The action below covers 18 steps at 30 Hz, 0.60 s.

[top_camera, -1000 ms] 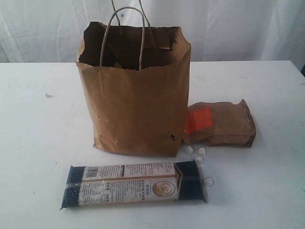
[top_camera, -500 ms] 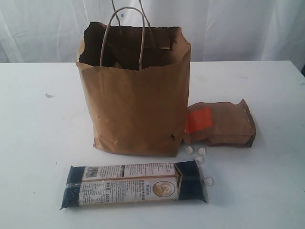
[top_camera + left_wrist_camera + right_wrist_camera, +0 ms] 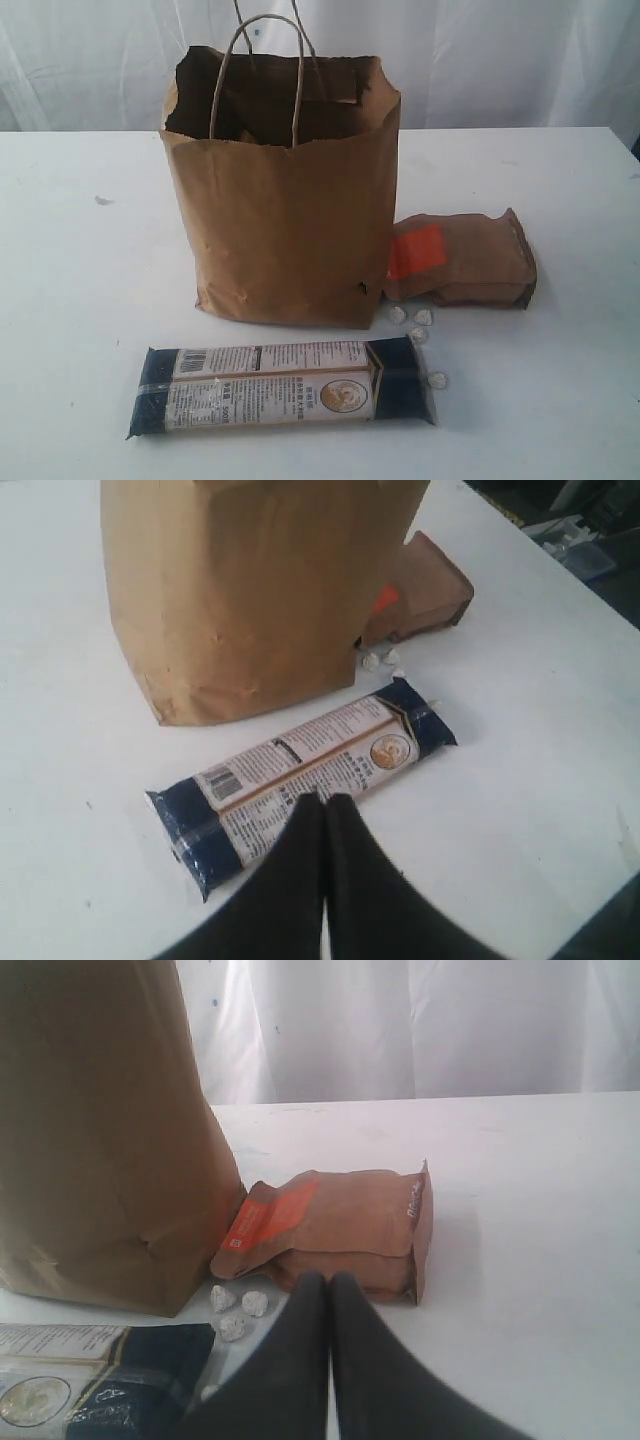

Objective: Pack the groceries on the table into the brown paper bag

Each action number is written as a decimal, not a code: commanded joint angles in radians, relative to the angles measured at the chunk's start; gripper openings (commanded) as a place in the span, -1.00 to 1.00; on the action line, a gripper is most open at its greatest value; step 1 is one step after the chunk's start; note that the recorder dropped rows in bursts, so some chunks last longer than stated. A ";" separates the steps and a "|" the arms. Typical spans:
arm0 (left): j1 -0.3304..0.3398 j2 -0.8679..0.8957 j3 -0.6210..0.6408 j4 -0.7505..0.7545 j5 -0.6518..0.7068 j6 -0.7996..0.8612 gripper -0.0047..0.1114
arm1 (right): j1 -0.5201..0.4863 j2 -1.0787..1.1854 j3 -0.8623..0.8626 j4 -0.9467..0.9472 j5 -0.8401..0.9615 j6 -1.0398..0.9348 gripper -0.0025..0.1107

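While the brown paper bag (image 3: 285, 220) stands upright and open near the middle of the white table (image 3: 80, 300), three kinds of groceries lie outside it. A long dark-blue noodle pack (image 3: 280, 388) lies flat in front of the bag, close to its base but apart from it. A brown pouch (image 3: 465, 262) with an orange label lies on its side to the right, its labelled end just beside the bag's lower corner. Four tiny wrapped candies (image 3: 412, 320) are scattered between the pouch and the right end of the noodle pack.

The bag's mouth is dark, so what it already holds cannot be made out. Its twisted cord handles stand up above the rim.

Neither arm shows in the exterior view. In the left wrist view, the left gripper (image 3: 324, 802) has its two dark fingers pressed together with nothing between them, and it points at the near edge of the noodle pack. In the right wrist view, the right gripper (image 3: 328, 1280) is likewise closed tight and empty, aimed low toward the pouch. Whether either one touches its target cannot be told.

As a judgement, packing is unfinished: the noodle pack, the pouch and the candies all need to go into the bag, and no item is in hand.
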 commanded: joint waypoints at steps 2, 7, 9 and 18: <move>0.000 -0.006 0.008 -0.009 -0.145 0.009 -0.92 | -0.004 -0.006 0.006 -0.006 -0.002 0.003 -0.96; 0.000 -0.098 0.258 0.021 -0.474 0.007 -0.92 | -0.004 -0.006 0.006 -0.006 -0.002 0.003 -0.96; 0.018 -0.188 0.368 0.035 -0.496 0.007 -0.92 | -0.004 -0.006 0.006 -0.006 -0.002 0.003 -0.96; 0.210 -0.391 0.624 0.010 -0.491 0.007 -0.92 | -0.004 -0.006 0.006 -0.006 -0.002 0.003 -0.96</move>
